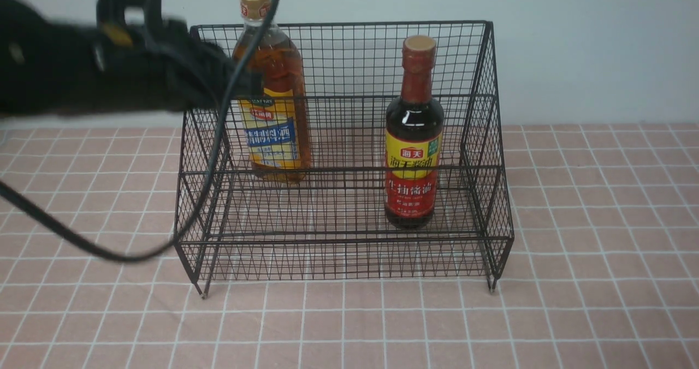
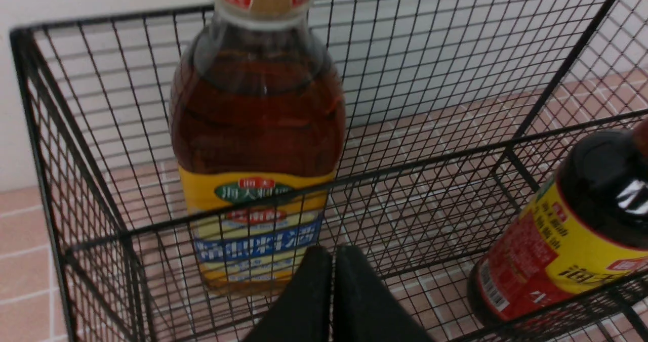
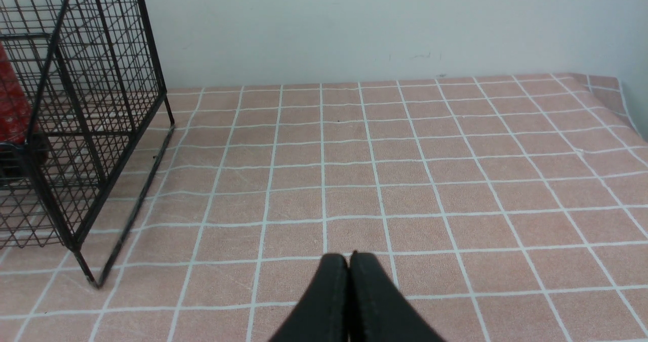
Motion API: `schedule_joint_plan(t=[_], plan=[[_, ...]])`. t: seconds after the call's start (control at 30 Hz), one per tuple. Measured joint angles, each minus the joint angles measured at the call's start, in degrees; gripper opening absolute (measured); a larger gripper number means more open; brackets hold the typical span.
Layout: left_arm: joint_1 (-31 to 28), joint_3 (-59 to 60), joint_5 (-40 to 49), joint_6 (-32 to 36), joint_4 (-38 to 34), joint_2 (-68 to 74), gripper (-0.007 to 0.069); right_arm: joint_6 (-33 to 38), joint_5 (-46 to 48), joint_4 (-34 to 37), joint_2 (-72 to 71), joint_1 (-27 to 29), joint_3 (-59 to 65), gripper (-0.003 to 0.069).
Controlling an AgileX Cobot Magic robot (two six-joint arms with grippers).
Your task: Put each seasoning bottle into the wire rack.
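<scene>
My left fingers [image 2: 309,296] are pressing flat against each other with no gap showing, and they are gripping nothing. They are hanging just in front of the wire rack [image 1: 338,249], level with its middle crossbar and pointing at the amber cooking-wine bottle [image 1: 276,101]. I am not seeing any contact between the fingers and either the bottle or the mesh.

My right fingers [image 3: 324,301] are also sitting fully together and empty, over the bare tiled worktop [image 3: 455,180] to the right of the rack and well clear of it.

The cooking-wine bottle is standing upright on the rack's rear upper tier, toward its left side. The dark soy-sauce bottle [image 1: 413,140] is standing upright on the rack's lower front tier, toward its right side. The two are standing well apart.

I am judging that both placements are done and the task is at its close. The next move is only calling for me to bring the left arm away from the rack without its trailing cable [image 1: 218,156] snagging the rack's left wall.
</scene>
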State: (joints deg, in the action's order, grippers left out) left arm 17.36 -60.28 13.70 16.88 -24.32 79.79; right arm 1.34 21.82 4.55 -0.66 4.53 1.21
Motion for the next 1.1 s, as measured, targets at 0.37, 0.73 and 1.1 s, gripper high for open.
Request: schedule_joint_plan(t=[0.37,0.73,1.1], plan=[[3.68,4.21,-13.7,0.26,-2.96,5.09,-0.0007,0.0,0.0,0.0,0.0,0.0,0.0,-0.0015],[3.87,4.21,-21.61,-0.25,-3.39,9.12,-0.0007,0.0,0.0,0.0,0.0,0.0,0.0,-0.0015],[3.87,4.21,-26.63,-0.41,-3.39,10.03,-0.0007,0.0,0.0,0.0,0.0,0.0,0.0,-0.0015]])
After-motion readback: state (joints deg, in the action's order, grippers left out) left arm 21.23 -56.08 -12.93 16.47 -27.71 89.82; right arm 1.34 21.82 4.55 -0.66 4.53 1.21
